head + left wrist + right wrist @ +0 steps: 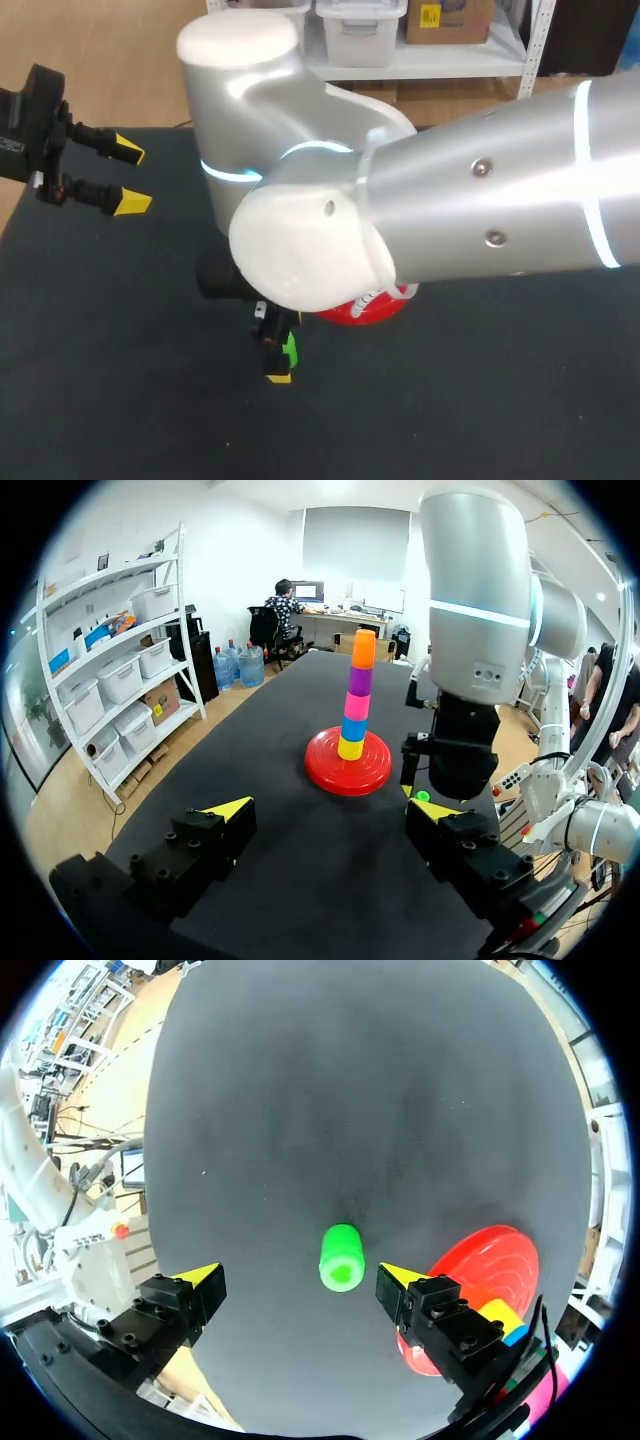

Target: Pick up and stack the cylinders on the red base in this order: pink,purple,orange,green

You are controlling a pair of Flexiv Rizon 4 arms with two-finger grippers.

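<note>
Green cylinder point(340, 1257) is sitting between the spread fingers of the right gripper point(297, 1274). Closing off-centre is risking tipping it. Left gripper point(130, 177) is idling, unclenched.

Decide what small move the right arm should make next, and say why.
Probably lower the right gripper and close it on the green cylinder: it sits on the table between the open fingers, untouched, and the stack on the red base already ends in the orange cylinder.

Robotics lab: left arm point(35, 125), right arm point(480, 200) over black table point(500, 400).
</note>
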